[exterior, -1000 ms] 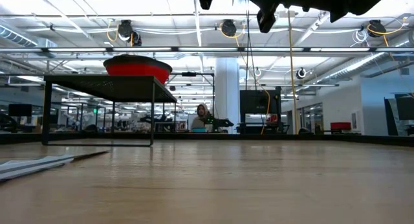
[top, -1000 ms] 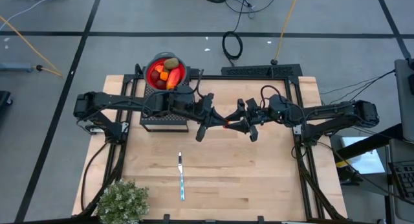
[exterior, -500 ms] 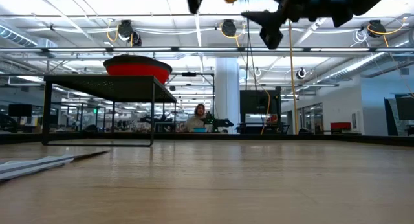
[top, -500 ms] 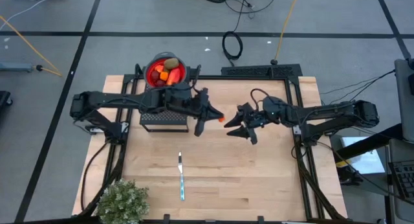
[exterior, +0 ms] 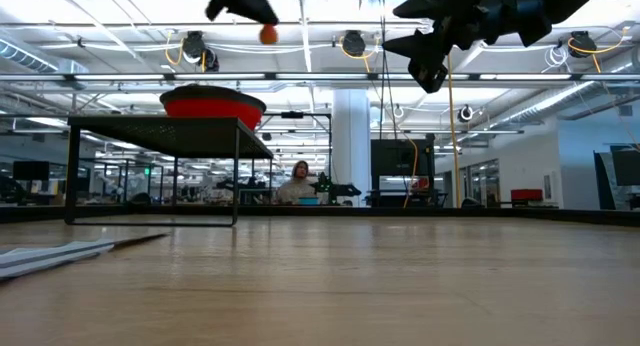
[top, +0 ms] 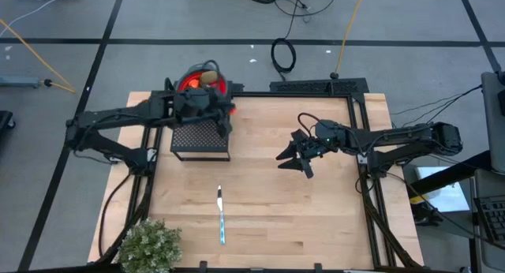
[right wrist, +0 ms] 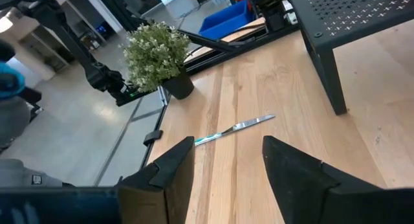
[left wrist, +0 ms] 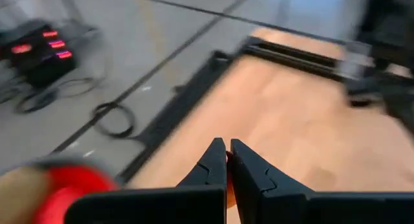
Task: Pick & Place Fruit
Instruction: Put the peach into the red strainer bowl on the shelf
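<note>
— Fruit status?
— A tiny orange bit point(exterior: 268, 33), passed across from the right pincer point(top: 293, 158), has travelled with the left pincer point(top: 226, 115), clamped on it, to the red bowl point(top: 189, 78) on the black stand point(top: 200, 139).
— The right one?
— Empty, fingers apart, mid-worktop point(top: 316, 218).
— So a drop is near?
— Probably; the wrist picture is blurred. Knife point(top: 222, 215) and plant point(top: 148, 244) sit nearer; a person sits far off.

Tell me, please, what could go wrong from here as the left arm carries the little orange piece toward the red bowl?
1. The left pincer pinches the small orange piece only at its tips, high above the table; it could slip and roll away.
2. The red bowl already holds fruit, so the dropped piece might bounce out over the rim.
3. The bowl sits on a raised black stand; a low approach could nudge it.
</note>
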`<act>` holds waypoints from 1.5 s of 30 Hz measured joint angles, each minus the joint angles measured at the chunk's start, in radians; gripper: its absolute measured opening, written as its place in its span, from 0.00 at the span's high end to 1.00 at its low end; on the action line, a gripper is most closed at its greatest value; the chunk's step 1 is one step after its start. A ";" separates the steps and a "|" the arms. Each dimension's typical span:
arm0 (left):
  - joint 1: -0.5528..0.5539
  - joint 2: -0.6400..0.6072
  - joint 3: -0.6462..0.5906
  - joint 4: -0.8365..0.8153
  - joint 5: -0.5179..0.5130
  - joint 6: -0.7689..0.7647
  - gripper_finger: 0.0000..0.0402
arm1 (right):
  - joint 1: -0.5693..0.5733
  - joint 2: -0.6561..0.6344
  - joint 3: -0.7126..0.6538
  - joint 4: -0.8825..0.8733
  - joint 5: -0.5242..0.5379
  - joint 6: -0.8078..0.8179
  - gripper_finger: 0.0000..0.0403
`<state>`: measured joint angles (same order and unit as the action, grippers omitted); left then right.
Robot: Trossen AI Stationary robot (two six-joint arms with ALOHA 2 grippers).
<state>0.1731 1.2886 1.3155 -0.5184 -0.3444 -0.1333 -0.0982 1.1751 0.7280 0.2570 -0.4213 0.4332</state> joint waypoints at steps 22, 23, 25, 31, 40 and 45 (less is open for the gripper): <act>0.264 -0.093 0.000 -0.516 -0.105 -0.237 1.00 | -0.002 -0.011 0.000 -0.012 0.000 -0.139 0.58; 0.269 -0.093 0.000 -0.519 -0.100 -0.237 1.00 | -0.006 -0.018 0.000 -0.024 0.000 -0.150 0.58; 0.280 -0.093 0.000 -0.532 -0.099 -0.236 1.00 | -0.016 -0.037 0.000 -0.061 0.001 -0.167 0.58; 0.316 -0.093 0.000 -0.536 -0.055 -0.231 1.00 | -0.063 -0.127 -0.001 -0.192 0.001 -0.216 0.60; 0.368 -0.093 0.000 -0.535 -0.023 -0.212 1.00 | -0.109 -0.278 -0.001 -0.356 0.007 -0.277 0.67; 0.393 -0.092 0.000 -0.534 -0.020 -0.210 1.00 | -0.130 -0.349 -0.001 -0.458 0.009 -0.292 0.70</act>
<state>0.5662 1.1965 1.3159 -1.0528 -0.3649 -0.3430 -0.2286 0.8262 0.7269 -0.2007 -0.4126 0.1410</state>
